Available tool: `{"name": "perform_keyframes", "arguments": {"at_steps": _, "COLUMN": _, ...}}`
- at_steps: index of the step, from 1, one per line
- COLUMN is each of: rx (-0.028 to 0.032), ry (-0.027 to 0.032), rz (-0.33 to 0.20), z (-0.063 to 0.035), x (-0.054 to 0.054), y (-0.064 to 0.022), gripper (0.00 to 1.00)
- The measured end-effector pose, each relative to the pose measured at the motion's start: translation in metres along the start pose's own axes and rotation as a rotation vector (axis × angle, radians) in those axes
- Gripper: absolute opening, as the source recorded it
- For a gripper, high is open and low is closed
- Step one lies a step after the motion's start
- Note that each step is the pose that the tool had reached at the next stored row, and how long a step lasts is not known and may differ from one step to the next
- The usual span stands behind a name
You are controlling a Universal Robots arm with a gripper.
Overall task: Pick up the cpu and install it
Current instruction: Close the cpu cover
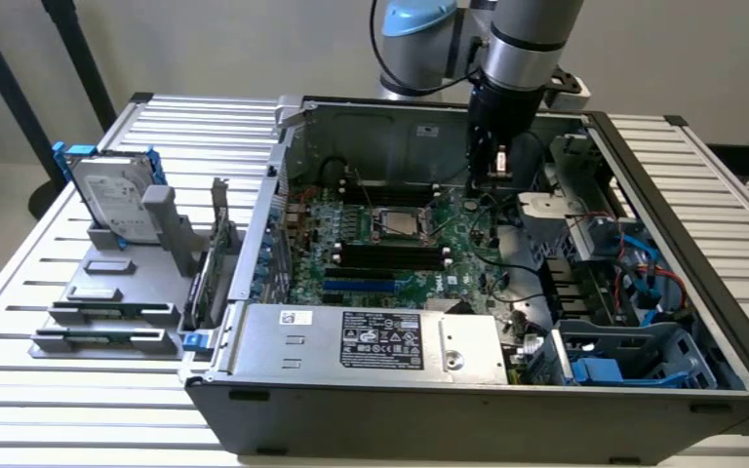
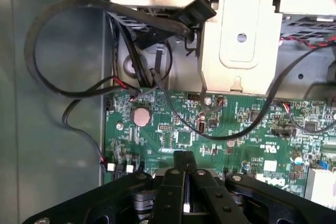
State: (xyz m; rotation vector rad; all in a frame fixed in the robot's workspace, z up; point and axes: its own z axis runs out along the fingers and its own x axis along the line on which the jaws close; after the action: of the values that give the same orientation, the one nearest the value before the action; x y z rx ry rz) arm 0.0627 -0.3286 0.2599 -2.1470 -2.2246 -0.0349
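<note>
In the exterior view the cpu [image 1: 398, 223] is a small silver square lying flat in the dark socket frame at the middle of the green motherboard [image 1: 348, 283]. My gripper [image 1: 495, 179] hangs inside the open computer case [image 1: 479, 400], toward the exterior view's right and back of the cpu, and apart from it. The wrist view has the black fingers [image 2: 177, 163] pressed together with nothing between them, above the motherboard [image 2: 220, 135] edge near a round coin battery [image 2: 141, 116] and black cables [image 2: 63, 93].
A grey power-supply box [image 1: 374, 343] lies along the case's front. On the exterior view's left a grey rack [image 1: 108, 312] holds a hard drive with a blue bracket [image 1: 112, 200]. A metal drive cage [image 1: 583, 210] and blue cables [image 1: 642, 258] crowd the case's right side.
</note>
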Motion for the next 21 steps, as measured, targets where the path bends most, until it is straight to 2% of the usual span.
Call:
{"name": "perform_keyframes", "arguments": {"at_steps": 6, "rx": 0.0010, "ry": 0.0001, "rz": -0.004, "z": 0.0109, "x": -0.001, "y": 0.0003, "gripper": 0.11}}
{"name": "perform_keyframes", "arguments": {"at_steps": 7, "rx": 0.0032, "ry": 0.0002, "rz": -0.004, "z": 0.0122, "x": -0.001, "y": 0.0002, "gripper": 0.11}}
{"name": "perform_keyframes", "arguments": {"at_steps": 8, "rx": 0.0092, "ry": 0.0003, "rz": -0.004, "z": 0.0127, "x": -0.001, "y": 0.0001, "gripper": 0.11}}
{"name": "perform_keyframes", "arguments": {"at_steps": 9, "rx": 0.0205, "ry": 0.0006, "rz": -0.003, "z": 0.0128, "x": -0.001, "y": 0.0000, "gripper": 0.11}}
{"name": "perform_keyframes", "arguments": {"at_steps": 17, "rx": 0.1558, "ry": 0.0059, "rz": 0.004, "z": 0.0129, "x": -0.002, "y": -0.0005, "gripper": 0.11}}
{"name": "perform_keyframes", "arguments": {"at_steps": 19, "rx": 0.1810, "ry": 0.0067, "rz": 0.005, "z": 0.0129, "x": -0.003, "y": -0.0012, "gripper": 0.11}}
{"name": "perform_keyframes", "arguments": {"at_steps": 21, "rx": 0.1979, "ry": 0.0074, "rz": 0.006, "z": 0.0130, "x": -0.003, "y": -0.0029, "gripper": 0.11}}
